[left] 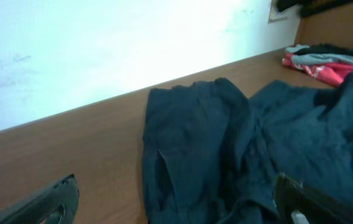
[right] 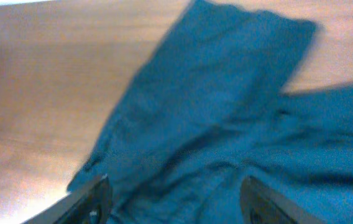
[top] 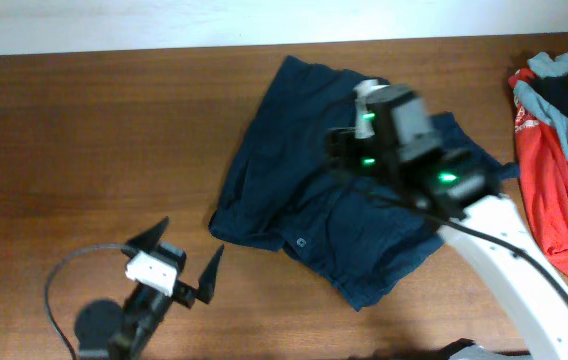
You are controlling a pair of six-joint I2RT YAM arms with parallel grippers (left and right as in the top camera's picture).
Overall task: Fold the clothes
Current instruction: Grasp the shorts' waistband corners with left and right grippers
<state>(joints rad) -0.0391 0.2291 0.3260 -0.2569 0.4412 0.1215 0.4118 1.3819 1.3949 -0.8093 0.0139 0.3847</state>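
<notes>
overhead: the clothes lie rumpled in the middle of the table with no clean fold showing, so i'd say basically the whole job is left. the left gripper is spread wide and empty over bare wood, well apart from the cloth. the right arm hangs over the shorts and hides its own fingers.

left wrist: low angle shows the cloth bunched up on one side, with the red garment beyond.

right wrist: only here can you see the right gripper is spread too, nothing pinched, cloth below.
</notes>
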